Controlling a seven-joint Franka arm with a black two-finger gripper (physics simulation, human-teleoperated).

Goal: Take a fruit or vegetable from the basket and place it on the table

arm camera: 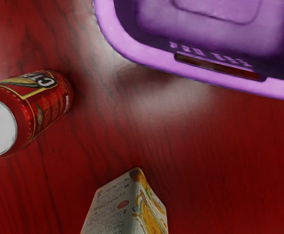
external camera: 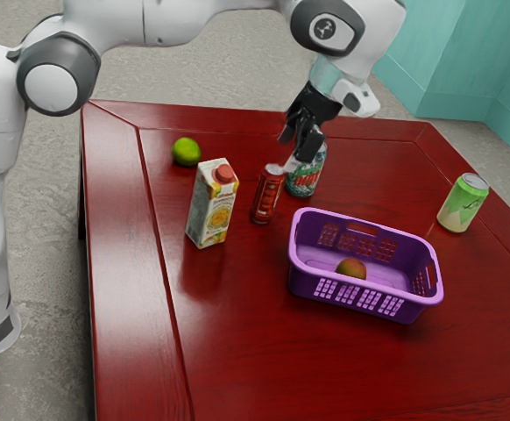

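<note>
My gripper [external camera: 296, 145] hangs open above the table, over the two cans and off the basket's side, with nothing seen between its fingers. The purple basket [external camera: 366, 296] stands upright on the red table [external camera: 246, 351]. A round reddish-green fruit [external camera: 351, 268] lies inside it, its lower part hidden by the basket's near wall. In the wrist view the rim of the basket [arm camera: 147, 69] and part of its inside appear, beside bare tabletop [arm camera: 181, 136].
A red can [external camera: 267, 195] [arm camera: 42, 107] and a green-and-red can [external camera: 306, 175] stand below my hand. Near them is a juice carton [external camera: 209, 206] [arm camera: 125, 209]. A lime [external camera: 186, 152] lies behind the carton; a light green can [external camera: 463, 203] stands beyond the basket.
</note>
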